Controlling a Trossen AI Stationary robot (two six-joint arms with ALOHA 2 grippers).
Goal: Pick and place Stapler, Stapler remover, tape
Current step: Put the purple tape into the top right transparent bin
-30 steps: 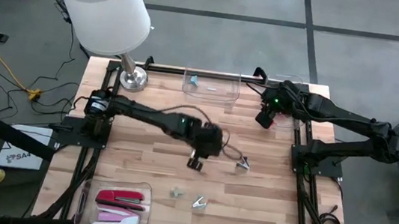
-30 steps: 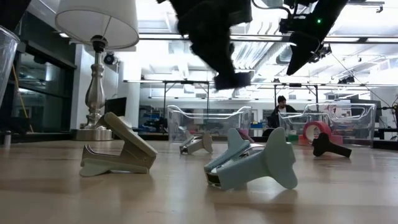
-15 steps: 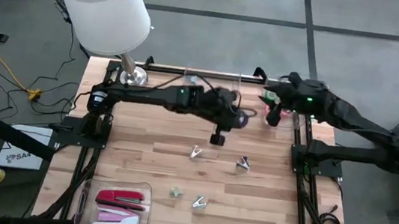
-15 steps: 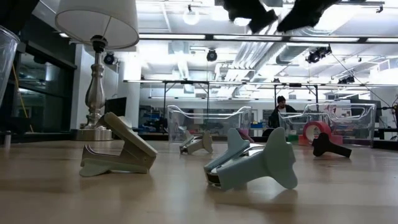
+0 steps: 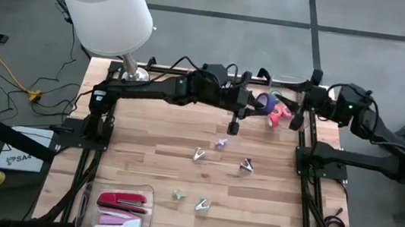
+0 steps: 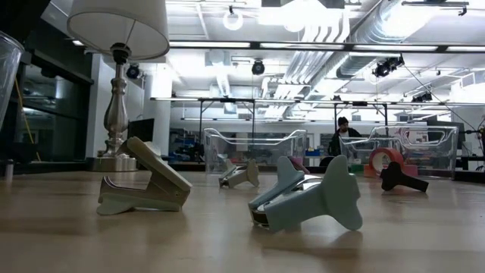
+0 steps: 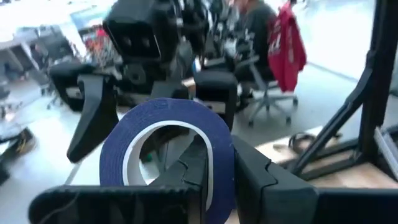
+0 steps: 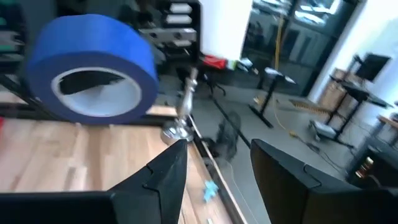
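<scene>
Blue tape [image 7: 166, 146] sits clamped in the left gripper's [image 7: 214, 165] fingers, high over the counter's far right corner. Right gripper [image 8: 214, 168], fingers apart, faces it; next likely a handover.

Lamp [image 5: 104, 7] stands at the counter [image 5: 144, 153] far-left corner. Stapler tray [image 5: 117, 205] sits near-left. Five staple removers [image 5: 198, 154] lie mid-counter. Tape roll [image 5: 265, 101] hangs between both pincers, far right.
</scene>
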